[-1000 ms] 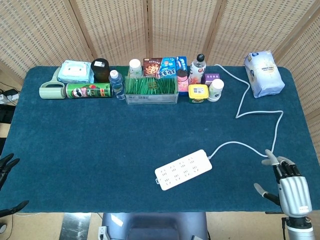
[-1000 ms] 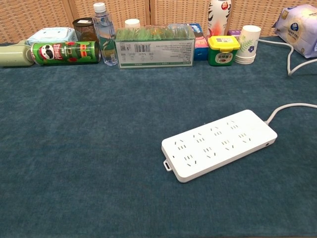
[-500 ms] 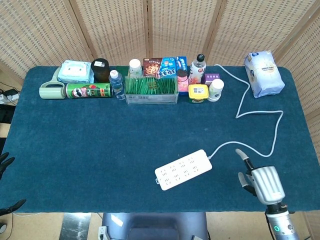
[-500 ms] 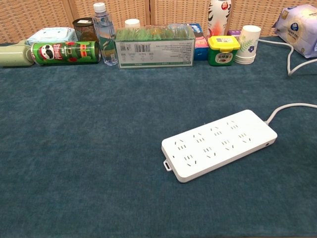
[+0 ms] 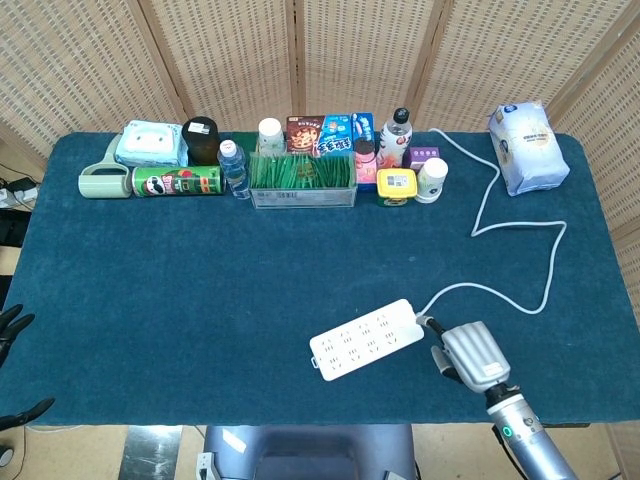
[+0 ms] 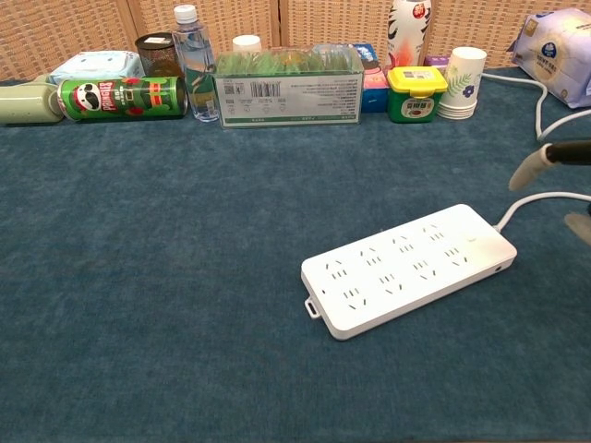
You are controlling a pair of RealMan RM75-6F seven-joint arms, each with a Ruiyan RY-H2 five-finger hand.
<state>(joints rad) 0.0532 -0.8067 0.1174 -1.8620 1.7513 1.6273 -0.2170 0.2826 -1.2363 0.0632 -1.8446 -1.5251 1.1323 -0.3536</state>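
The power strip (image 5: 366,339) lies flat on the blue bench (image 5: 180,290), and everything else can be placed from it. The right hand (image 5: 468,354) hovers just beside its cable end, fingers (image 6: 534,166) apart and holding nothing; in the chest view only fingertips show at the edge. The left hand (image 5: 12,332) is well apart from the strip, off the bench's edge; it is open. The white cable (image 5: 520,262) loops away from the strip toward a tissue pack (image 5: 527,146). Beyond the strip stands a row with a chip can (image 5: 177,181), bottle (image 5: 233,168) and grass box (image 5: 302,178). A likely slip: fingers catching the cable could drag or swivel the strip; a shallow grasp on its smooth casing could let it slide.
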